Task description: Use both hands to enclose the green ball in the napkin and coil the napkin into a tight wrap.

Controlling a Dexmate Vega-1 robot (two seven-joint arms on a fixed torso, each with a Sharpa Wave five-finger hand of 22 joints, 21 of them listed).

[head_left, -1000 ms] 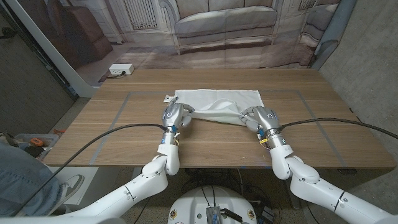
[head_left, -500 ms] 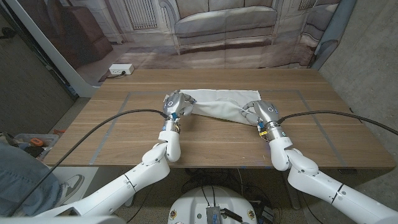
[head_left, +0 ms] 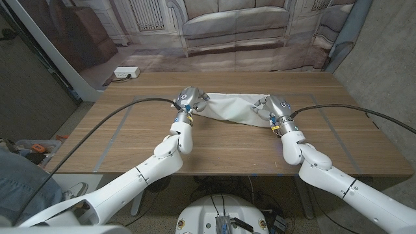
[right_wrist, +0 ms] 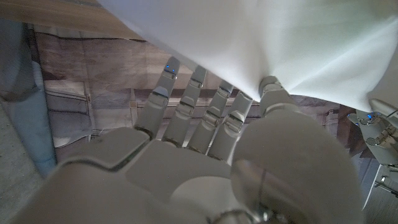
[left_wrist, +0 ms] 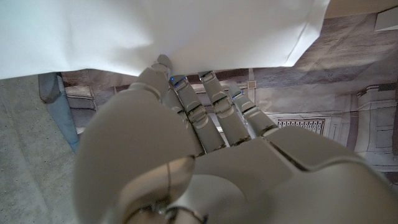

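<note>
The white napkin [head_left: 231, 106] lies folded over into a long band across the far middle of the table, bulging slightly in the middle. The green ball is hidden. My left hand [head_left: 188, 102] pinches the napkin's left end, and the left wrist view shows its fingers [left_wrist: 205, 112] against the white cloth [left_wrist: 186, 31]. My right hand [head_left: 275, 108] pinches the right end. In the right wrist view the cloth [right_wrist: 298, 43] bunches at the thumb and fingers [right_wrist: 236, 112]. Both hands hold the cloth off the table.
The wooden table [head_left: 221, 146] carries faint taped lines [head_left: 123, 120] around the work area. A small white tag [head_left: 176, 103] lies by my left hand. A white box [head_left: 125, 73] sits on the table at the far left corner.
Both hands have moved away from me toward the table's far side, carrying the napkin's near edge over. The napkin has gone from a spread sheet to a narrow folded band.
</note>
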